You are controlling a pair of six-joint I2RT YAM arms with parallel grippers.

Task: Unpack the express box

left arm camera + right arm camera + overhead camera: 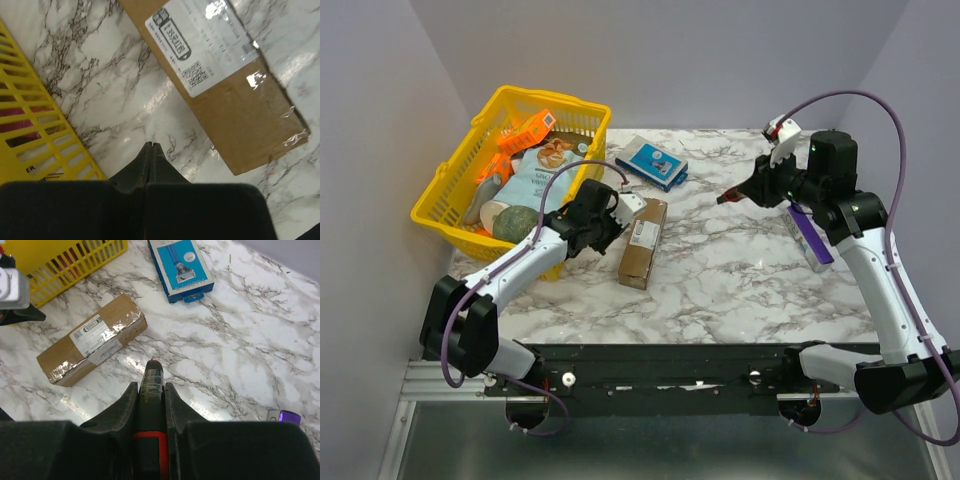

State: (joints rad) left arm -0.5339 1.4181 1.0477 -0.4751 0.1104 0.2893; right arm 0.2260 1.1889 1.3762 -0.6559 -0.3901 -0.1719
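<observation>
The express box (642,243), a long brown carton with a white label, lies flat on the marble table just right of the basket. It also shows in the left wrist view (235,100) and the right wrist view (92,346). My left gripper (608,237) is shut and empty. Its tips (151,145) hover over bare marble between the basket and the box's left side. My right gripper (750,190) hangs above the right of the table, well apart from the box. It is shut on a black-and-red cutter tool (151,390) whose tip points toward the box.
A yellow basket (450,190) full of packets stands at the left, close to my left arm. A small blue-and-white box (651,161) lies behind the express box. A flat purple bar (810,235) lies under my right arm.
</observation>
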